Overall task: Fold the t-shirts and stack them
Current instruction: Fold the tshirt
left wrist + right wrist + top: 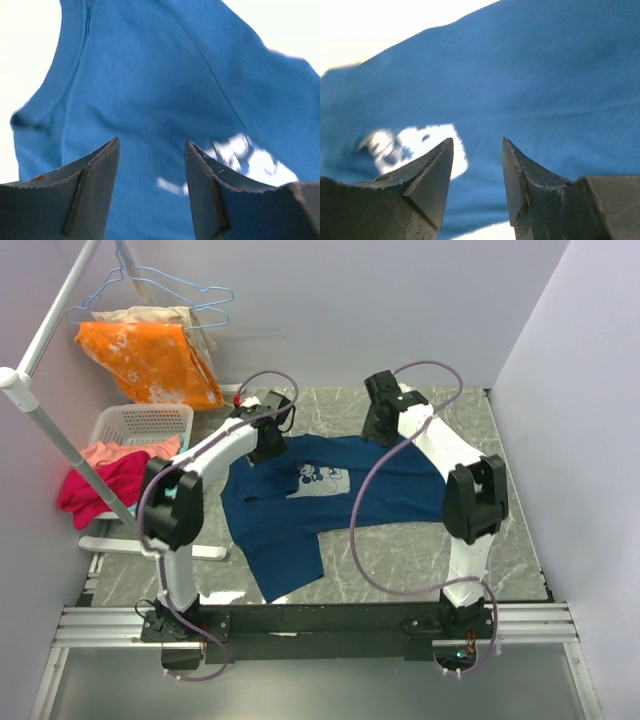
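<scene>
A navy blue t-shirt (300, 505) with a pale square cartoon-mouse print (322, 480) lies spread on the grey marble table, its body running toward the right. My left gripper (268, 445) hovers over the shirt's far left edge, open and empty; the shirt (150, 90) fills its wrist view. My right gripper (380, 425) hovers over the shirt's far right edge, open and empty; the shirt (535, 85) and the print (415, 145) show below its fingers.
A white laundry basket (140, 425) with pink and red clothes (95, 480) stands at the left. An orange garment (150, 360) hangs on a rack with blue hangers at the back left. White walls close in the table at the back and right.
</scene>
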Robot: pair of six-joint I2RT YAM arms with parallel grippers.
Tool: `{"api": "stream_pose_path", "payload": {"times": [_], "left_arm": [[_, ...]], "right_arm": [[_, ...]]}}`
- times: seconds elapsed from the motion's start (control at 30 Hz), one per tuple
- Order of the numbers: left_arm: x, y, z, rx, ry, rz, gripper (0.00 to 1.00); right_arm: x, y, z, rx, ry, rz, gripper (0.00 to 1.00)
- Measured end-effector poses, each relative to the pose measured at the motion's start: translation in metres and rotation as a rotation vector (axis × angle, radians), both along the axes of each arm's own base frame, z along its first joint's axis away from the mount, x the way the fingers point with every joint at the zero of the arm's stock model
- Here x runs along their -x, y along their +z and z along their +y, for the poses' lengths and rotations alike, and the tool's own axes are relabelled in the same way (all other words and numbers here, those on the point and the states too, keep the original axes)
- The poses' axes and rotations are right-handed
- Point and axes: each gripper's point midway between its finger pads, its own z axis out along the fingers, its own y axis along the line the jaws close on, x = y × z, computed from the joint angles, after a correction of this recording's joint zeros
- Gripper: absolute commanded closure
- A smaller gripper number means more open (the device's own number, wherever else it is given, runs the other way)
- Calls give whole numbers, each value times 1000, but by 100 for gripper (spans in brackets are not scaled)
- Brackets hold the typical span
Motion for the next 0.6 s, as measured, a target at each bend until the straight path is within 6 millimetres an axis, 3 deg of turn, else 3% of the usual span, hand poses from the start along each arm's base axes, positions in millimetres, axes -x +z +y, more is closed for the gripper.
{"api": "stream_pose_path", "payload": {"times": [0.13, 0.27, 0.4, 0.6], "left_arm": [[-27, -33, 12, -52, -4, 58, 40], [-45, -54, 17, -77, -13, 92, 40], [-66, -65, 22, -85, -10, 91, 40], [-73, -83, 32, -102, -4, 124, 39]], "right_arm": [[-19, -48, -37, 6, -81, 113, 48], [-21, -82, -67, 19, -140, 204, 48], [-18, -89, -76, 25, -156, 241, 47], [-17, -101, -75, 30, -143, 277, 46]]}}
